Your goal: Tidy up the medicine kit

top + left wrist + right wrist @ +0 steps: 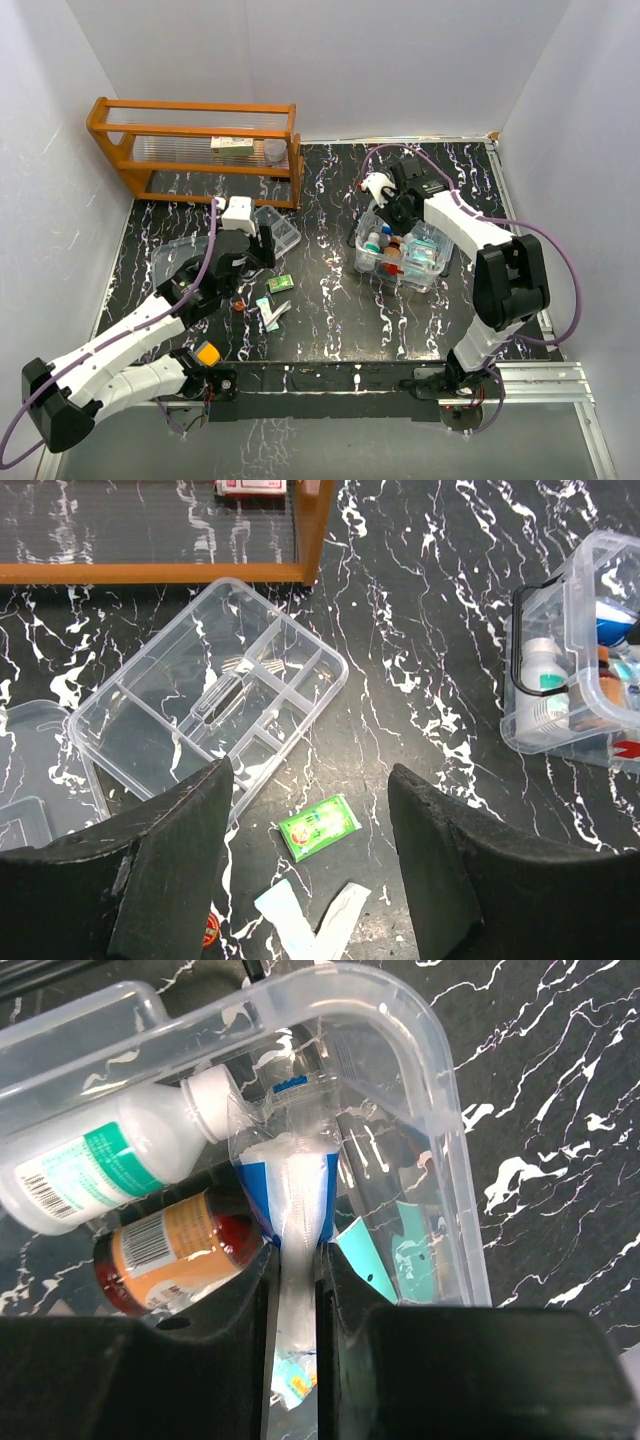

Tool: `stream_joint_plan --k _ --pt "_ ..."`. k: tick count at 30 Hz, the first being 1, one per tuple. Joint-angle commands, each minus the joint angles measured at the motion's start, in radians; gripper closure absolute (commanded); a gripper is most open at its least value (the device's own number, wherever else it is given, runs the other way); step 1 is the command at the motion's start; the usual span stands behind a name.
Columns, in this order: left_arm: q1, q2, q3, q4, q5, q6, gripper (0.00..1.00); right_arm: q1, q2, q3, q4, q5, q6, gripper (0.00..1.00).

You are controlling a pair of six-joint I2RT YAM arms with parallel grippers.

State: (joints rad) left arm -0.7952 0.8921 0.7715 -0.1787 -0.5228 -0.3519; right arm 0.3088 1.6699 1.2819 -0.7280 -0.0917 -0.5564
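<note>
Clear packet [290, 1185] in right claw [297, 1256], inside box [441, 1090]

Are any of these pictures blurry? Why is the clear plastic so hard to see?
Top view: sharp, evenly lit, yet the clear tray almost vanishes against the marbled black table. Left wrist view: glints line the tray's edges; the left gripper looms as dark shapes. Right wrist view: the box wall glares, and the right gripper, shut on a plastic packet, is featureless black.

The packet [292, 1185] runs down between the fingers [200, 1360] (lower end hidden).
</note>
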Motion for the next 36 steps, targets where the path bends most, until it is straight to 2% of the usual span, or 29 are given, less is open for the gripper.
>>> stream_joint_plan --k 1,4,9,15,18,21,30,36 --pt "0.001 0.032 0.016 0.017 0.013 -0.001 0.38 0.001 0.018 0.040 0.113 0.037 -0.053 0.96" --pt "0.001 0.046 0.016 0.025 0.018 0.002 0.38 0.006 0.027 0.015 0.183 0.082 -0.089 0.95" --pt "0.001 0.070 0.019 0.036 0.020 0.010 0.38 0.021 0.027 -0.066 0.321 0.170 -0.143 0.86" --pt "0.001 0.098 0.035 0.029 0.023 0.014 0.38 0.031 0.065 -0.068 0.367 0.185 -0.131 0.76" --pt "0.001 0.098 0.039 0.023 0.023 0.014 0.38 0.033 0.065 -0.058 0.380 0.189 -0.107 0.68" --pt "0.001 0.090 0.036 0.024 0.024 0.013 0.37 0.033 0.062 -0.056 0.371 0.194 -0.076 0.57" --pt "0.007 0.123 0.054 0.017 0.047 -0.003 0.36 0.032 -0.111 -0.024 0.283 0.154 0.020 0.48" --pt "0.067 0.223 0.095 -0.011 0.137 -0.030 0.33 0.033 -0.229 0.019 0.228 0.262 0.211 0.42"
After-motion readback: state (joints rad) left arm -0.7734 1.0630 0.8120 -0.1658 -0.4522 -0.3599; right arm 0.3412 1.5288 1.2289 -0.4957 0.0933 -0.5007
